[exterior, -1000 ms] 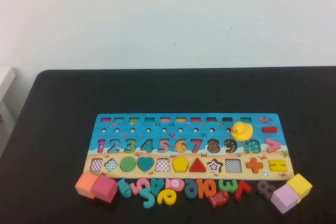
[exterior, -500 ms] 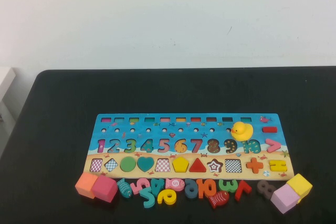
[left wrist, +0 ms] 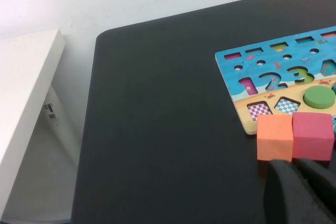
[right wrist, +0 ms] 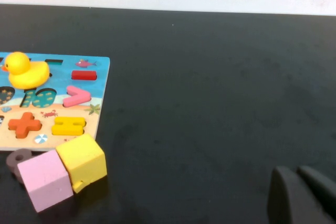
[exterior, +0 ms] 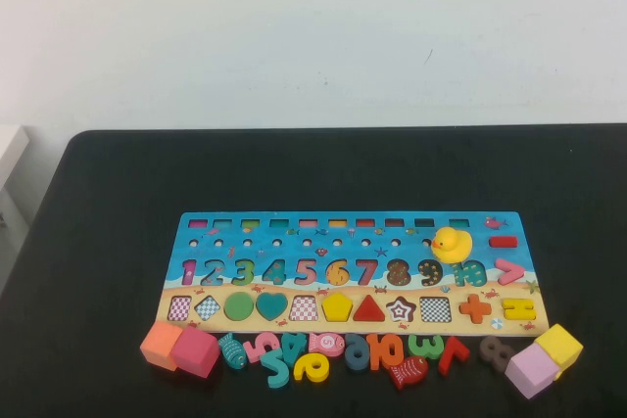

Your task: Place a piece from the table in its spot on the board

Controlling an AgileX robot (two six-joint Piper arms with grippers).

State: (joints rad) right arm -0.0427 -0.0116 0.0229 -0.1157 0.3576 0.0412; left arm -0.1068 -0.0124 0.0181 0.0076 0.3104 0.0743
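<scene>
We see the board lying flat at the middle of the black table, with a yellow duck sitting on it at about 2 o'clock. Loose number pieces lie in a row just off its 6 o'clock edge — orange and pink cubes at 8 o'clock, yellow and lilac cubes at 4 o'clock. The left gripper hangs high up and well short of the orange cube; the right gripper hangs over bare table — the left one is closed, the right one nearly closed, and neither holds anything.

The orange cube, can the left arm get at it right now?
Probably yes. The left gripper sits high up and well short of the orange cube, nothing between them. The right gripper is off by the far end.
</scene>
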